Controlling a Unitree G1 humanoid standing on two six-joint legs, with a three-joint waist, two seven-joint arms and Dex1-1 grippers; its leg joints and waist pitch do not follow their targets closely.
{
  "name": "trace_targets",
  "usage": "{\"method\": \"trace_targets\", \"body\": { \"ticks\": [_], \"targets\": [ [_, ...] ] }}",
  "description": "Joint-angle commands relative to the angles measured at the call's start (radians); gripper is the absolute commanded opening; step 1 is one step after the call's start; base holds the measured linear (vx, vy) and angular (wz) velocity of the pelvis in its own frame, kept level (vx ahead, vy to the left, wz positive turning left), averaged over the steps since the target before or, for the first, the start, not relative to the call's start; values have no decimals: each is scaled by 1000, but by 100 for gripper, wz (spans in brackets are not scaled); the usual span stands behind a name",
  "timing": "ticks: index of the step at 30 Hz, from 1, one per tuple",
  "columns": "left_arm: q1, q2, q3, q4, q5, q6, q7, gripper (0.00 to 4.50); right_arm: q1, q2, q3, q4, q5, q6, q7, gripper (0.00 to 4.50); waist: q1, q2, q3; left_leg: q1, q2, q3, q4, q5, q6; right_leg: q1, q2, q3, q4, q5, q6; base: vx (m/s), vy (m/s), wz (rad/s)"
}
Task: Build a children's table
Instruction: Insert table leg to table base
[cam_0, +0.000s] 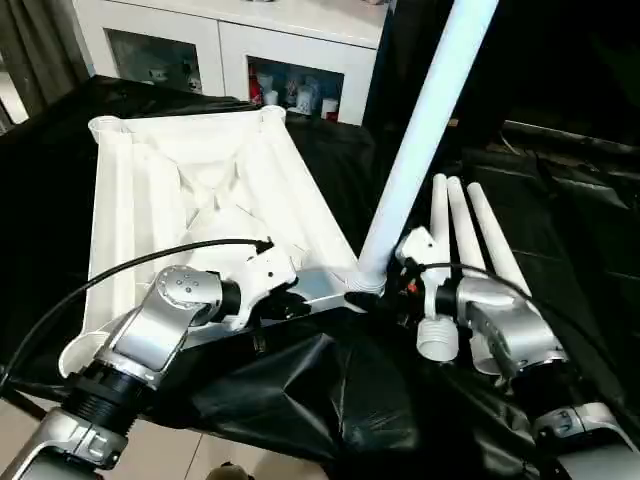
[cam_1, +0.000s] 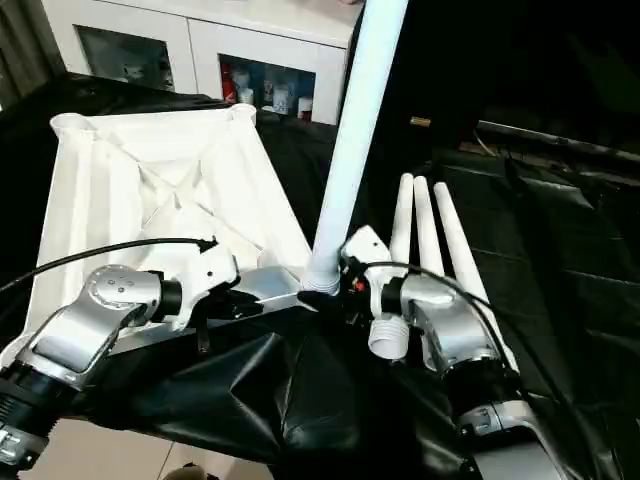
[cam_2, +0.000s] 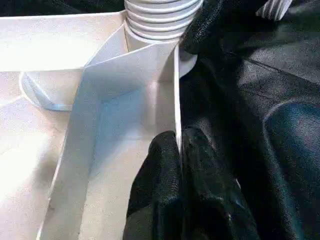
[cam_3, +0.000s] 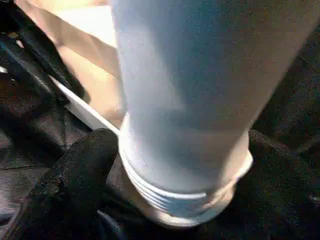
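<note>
The white tabletop (cam_0: 190, 190) lies underside up on black cloth, ribs showing. One white leg (cam_0: 420, 140) stands tilted in its near right corner socket, the threaded end (cam_2: 160, 15) at the socket's mouth. My right gripper (cam_0: 385, 290) is shut on that leg just above the threads, with black fingers (cam_3: 85, 160) on either side of the tube (cam_3: 190, 75). My left gripper (cam_0: 290, 300) is shut on the tabletop's near rim (cam_2: 177, 100) beside that corner, its fingers (cam_2: 160, 165) pinching the thin wall. Three more legs (cam_0: 470, 230) lie side by side to the right.
A white cabinet (cam_0: 270, 50) with glass doors stands behind the work surface. The black cloth (cam_0: 330, 400) hangs in folds over the near edge, with floor (cam_0: 180, 450) below. A black cable (cam_0: 120, 270) arcs over my left forearm.
</note>
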Motion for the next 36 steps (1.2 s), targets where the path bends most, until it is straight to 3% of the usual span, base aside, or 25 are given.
{"method": "trace_targets", "body": {
  "ticks": [1, 8, 16, 17, 20, 23, 36],
  "targets": [
    [-35, -13, 14, -26, -19, -40, -3, 0, 3, -4, -17, -10, 14, 9, 5, 405, -1, 15, -66, 17, 26, -1, -63, -151, 9, 57, -60, 28, -60, -16, -232, 0, 0, 0],
    [-34, -8, 16, -26, -20, -38, -5, 0, 3, 7, -40, -25, 58, 19, 32, 360, 0, 15, -65, 17, 27, -2, -64, -154, 13, 57, -61, 27, -60, -18, -235, 0, 0, 0],
    [-36, -6, 15, -20, -20, -41, -8, 0, 13, 5, -45, -45, 76, 21, 38, 360, 1, 18, -66, 17, 27, -2, -63, -153, 9, 57, -61, 27, -60, -13, -237, 0, 0, 0],
    [-37, -6, 15, -19, -20, -41, -8, 0, 13, 4, -45, -42, 73, 20, 37, 331, 1, 17, -66, 17, 26, -2, -63, -152, 8, 58, -61, 27, -59, -11, -237, 0, 0, 0],
    [-39, -5, 15, -18, -19, -42, -9, 0, 13, 4, -43, -37, 70, 19, 33, 322, 2, 15, -66, 18, 26, -1, -63, -151, 9, 57, -61, 27, -59, -9, -237, 0, 0, 0],
    [-38, -5, 15, -18, -19, -41, -9, 0, 13, 5, -44, -37, 74, 23, 32, 286, 2, 16, -66, 17, 26, -1, -63, -150, 10, 57, -61, 27, -59, -11, -236, 0, 0, 0],
    [-33, -7, 19, -15, -16, -37, -1, 0, 14, 16, -45, -14, 70, 12, 6, 275, 2, 16, -67, 17, 26, -1, -62, -144, 12, 58, -62, 27, -58, -7, -237, 0, 0, 0]
  ]
}}
